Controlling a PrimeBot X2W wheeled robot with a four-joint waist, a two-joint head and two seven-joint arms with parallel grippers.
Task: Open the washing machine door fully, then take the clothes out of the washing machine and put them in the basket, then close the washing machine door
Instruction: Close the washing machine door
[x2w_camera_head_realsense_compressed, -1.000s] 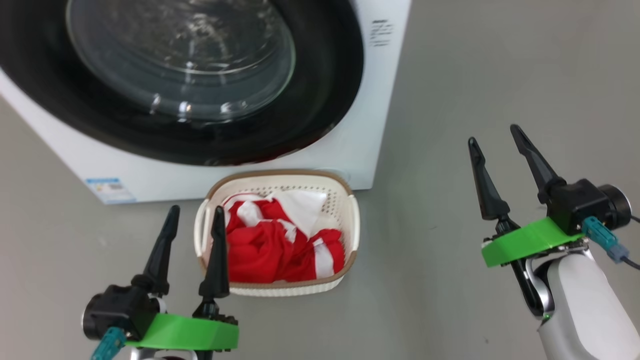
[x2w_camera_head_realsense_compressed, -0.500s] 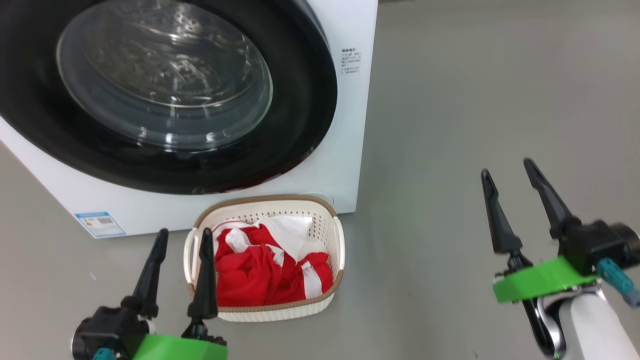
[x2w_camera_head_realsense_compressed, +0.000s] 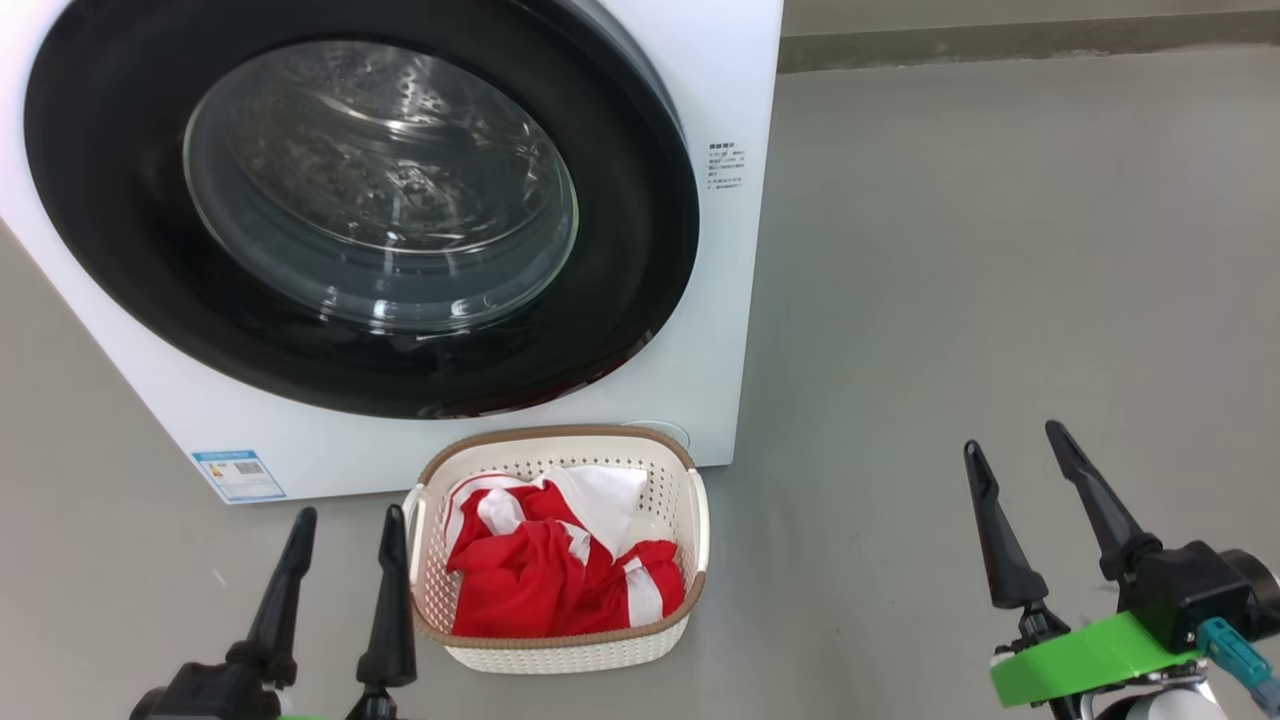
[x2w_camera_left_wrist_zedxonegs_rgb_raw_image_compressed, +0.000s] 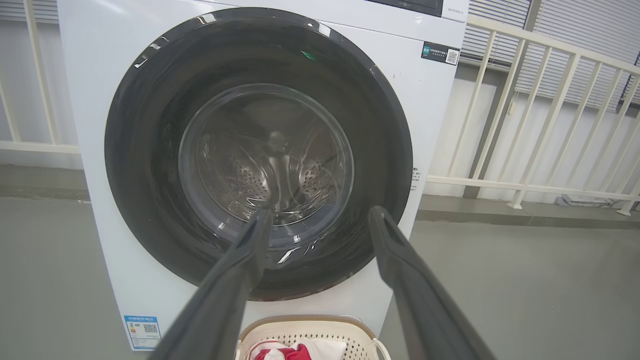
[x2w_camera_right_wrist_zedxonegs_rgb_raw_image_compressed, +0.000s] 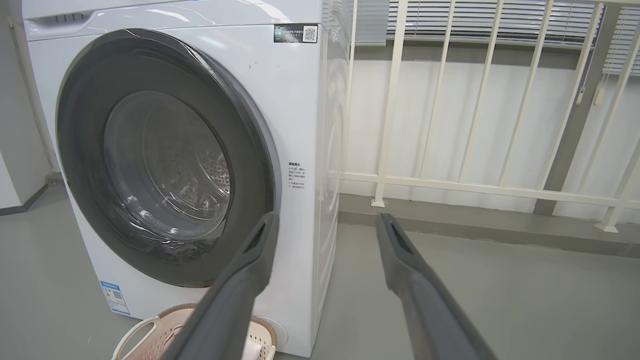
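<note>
— Head view?
— Glossy round washing machine door shut on the white boxy washing machine; soft red-and-white clothes heaped in the perforated cream basket just before it. Spread wide, gripping nothing: left hand, right hand.
— Left wrist view?
— Adds dimpled steel drum behind bulging glass.
— Right wrist view?
— Adds the machine's flat side panel, pale slatted railing.

Counted: one washing machine, one washing machine door, one basket, one left gripper, one right gripper; clothes bunched, number not tellable.
</note>
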